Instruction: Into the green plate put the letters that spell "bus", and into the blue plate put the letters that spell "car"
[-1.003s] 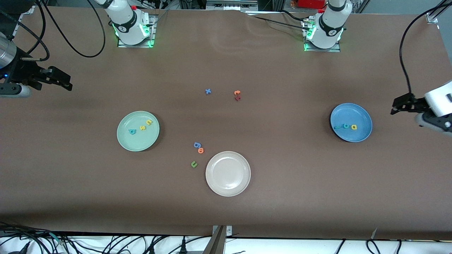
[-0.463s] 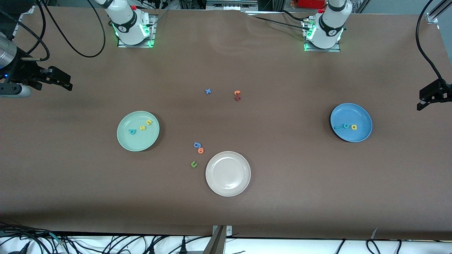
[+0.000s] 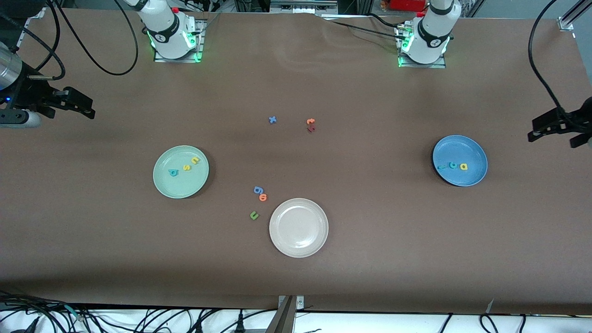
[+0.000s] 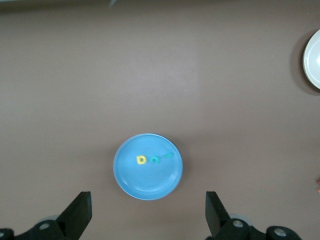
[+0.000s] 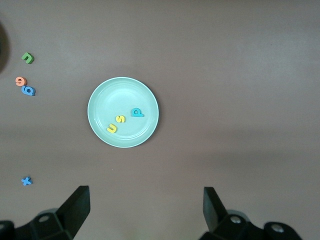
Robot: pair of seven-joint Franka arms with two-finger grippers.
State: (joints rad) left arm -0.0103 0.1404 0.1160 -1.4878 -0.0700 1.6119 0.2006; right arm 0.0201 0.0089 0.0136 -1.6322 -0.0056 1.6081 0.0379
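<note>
Both arms run mostly out of frame, so only the gripper ends and the white bases show in the front view. The left gripper hangs at the left arm's end of the table, partly cut off by the frame edge; its wrist view shows its two black fingers spread wide with nothing between. The right gripper waits at the right arm's end, fingers also wide apart and empty.

The green plate is smooth, round and pale mint, and it holds the teal b, yellow s and yellow u, all tiny chunky foam shapes. The blue plate holds the yellow a, teal c and a thin teal r, which is hard to read at that size.

Loose on the matte brown table: blue x, orange t touching a dark red letter too small to read, blue g, an orange letter, green u and an empty beige plate.
</note>
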